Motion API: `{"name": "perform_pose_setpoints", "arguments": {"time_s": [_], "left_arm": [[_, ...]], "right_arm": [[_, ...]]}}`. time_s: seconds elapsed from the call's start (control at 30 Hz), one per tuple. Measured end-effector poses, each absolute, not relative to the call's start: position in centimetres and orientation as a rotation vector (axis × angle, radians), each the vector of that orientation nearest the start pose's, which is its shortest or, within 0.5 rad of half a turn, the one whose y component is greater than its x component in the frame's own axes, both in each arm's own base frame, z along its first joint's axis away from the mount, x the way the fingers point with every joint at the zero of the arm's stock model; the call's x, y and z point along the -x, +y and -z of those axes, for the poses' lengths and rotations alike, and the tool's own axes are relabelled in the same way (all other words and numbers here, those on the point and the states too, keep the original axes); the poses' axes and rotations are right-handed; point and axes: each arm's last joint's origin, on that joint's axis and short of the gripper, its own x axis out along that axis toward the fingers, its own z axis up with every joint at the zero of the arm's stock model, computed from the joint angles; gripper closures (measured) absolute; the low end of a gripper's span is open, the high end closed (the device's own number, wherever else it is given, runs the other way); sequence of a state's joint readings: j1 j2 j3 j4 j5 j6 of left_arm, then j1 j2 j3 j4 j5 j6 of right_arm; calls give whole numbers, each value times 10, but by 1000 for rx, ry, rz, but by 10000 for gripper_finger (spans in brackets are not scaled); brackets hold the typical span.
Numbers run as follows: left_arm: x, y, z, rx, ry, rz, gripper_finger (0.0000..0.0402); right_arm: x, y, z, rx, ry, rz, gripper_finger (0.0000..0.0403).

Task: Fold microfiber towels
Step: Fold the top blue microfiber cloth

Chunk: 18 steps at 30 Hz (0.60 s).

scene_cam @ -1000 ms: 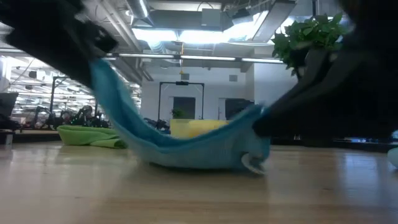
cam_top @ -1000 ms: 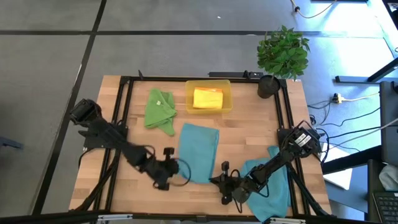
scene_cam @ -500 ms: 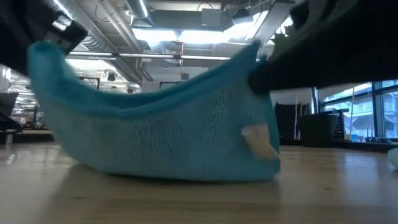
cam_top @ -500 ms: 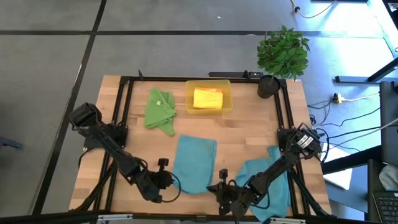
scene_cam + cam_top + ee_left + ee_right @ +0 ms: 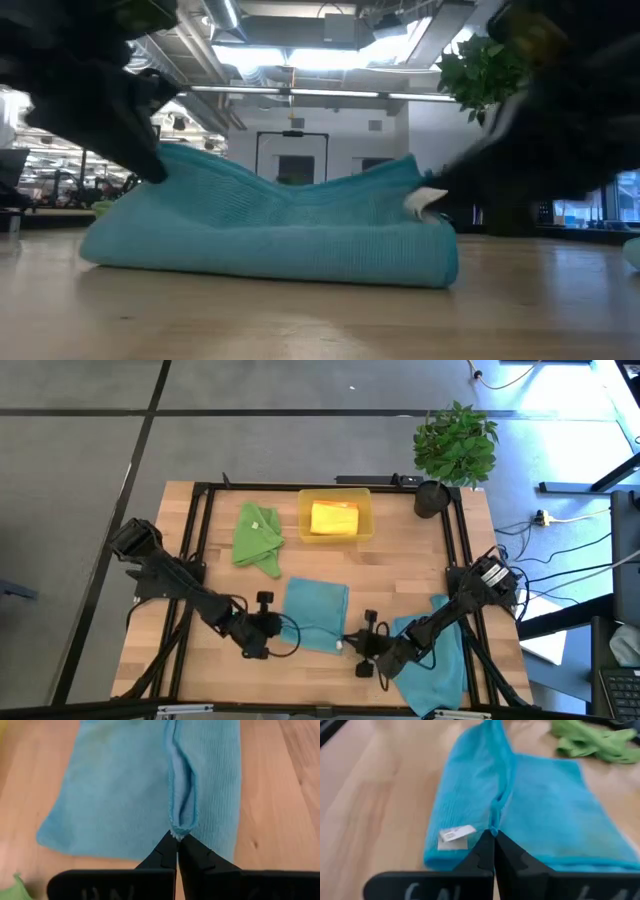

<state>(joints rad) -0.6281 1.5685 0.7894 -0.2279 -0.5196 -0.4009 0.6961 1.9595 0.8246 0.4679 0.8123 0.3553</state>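
While pinched, teal towel (image 5: 316, 612) between claws.

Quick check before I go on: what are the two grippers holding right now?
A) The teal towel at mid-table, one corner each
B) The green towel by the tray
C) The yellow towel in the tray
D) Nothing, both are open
A: the left gripper and the right gripper are each shut on an edge of the teal towel, while the green towel and the yellow towel lie untouched.
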Motion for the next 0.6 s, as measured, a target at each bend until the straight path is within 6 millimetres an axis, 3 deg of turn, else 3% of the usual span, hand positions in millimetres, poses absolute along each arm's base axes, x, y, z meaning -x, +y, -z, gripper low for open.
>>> {"name": "perform_pose_setpoints", "arguments": {"time_s": [0.3,0.6], "left_arm": [[-235,-110,-169,-137,757,-80,402],[-240,-55,-153,-96,795,-119,402]], "right_arm": [[-281,164,-106,66,459,285,403],[-293,130,-100,-1,492,377,403]]}}
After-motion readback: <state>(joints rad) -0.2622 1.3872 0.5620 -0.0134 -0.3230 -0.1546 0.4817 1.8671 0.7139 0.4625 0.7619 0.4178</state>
